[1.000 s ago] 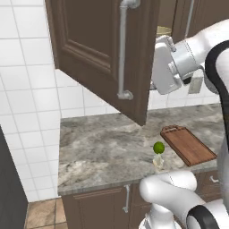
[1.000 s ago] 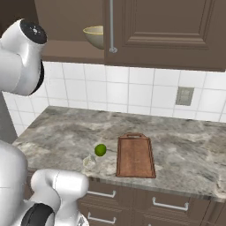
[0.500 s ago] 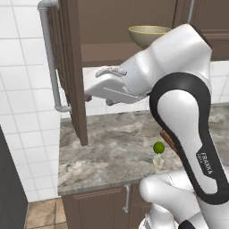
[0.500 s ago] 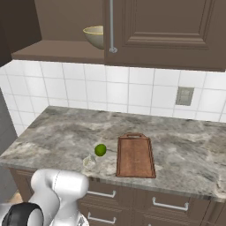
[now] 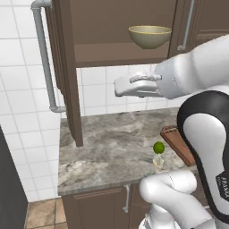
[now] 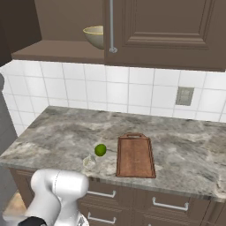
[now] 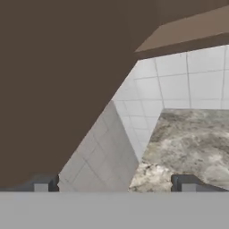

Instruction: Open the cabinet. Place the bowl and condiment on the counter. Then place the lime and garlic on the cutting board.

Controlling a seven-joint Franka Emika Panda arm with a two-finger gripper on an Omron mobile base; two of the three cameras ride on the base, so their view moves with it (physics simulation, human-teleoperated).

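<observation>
Hand view: pincer point(image 7: 114, 185) spread wide, empty, beside the open cabinet point(image 7: 58, 80) door.

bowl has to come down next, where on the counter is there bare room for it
Most of the counter is bare: the wide stretch from the tiled wall out to the lime, and the right end beyond the cutting board. It is crowded only near the front edge, where the lime and garlic sit close beside the board. The bowl is on the cabinet shelf.

The cabinet point(image 5: 67, 67) stands open, bowl point(image 5: 150, 36) on its shelf; lime point(image 6: 100, 150) and garlic point(image 6: 89, 162) lie near the counter point(image 6: 57, 132) front edge, left of the cutting board point(image 6: 135, 155).
</observation>
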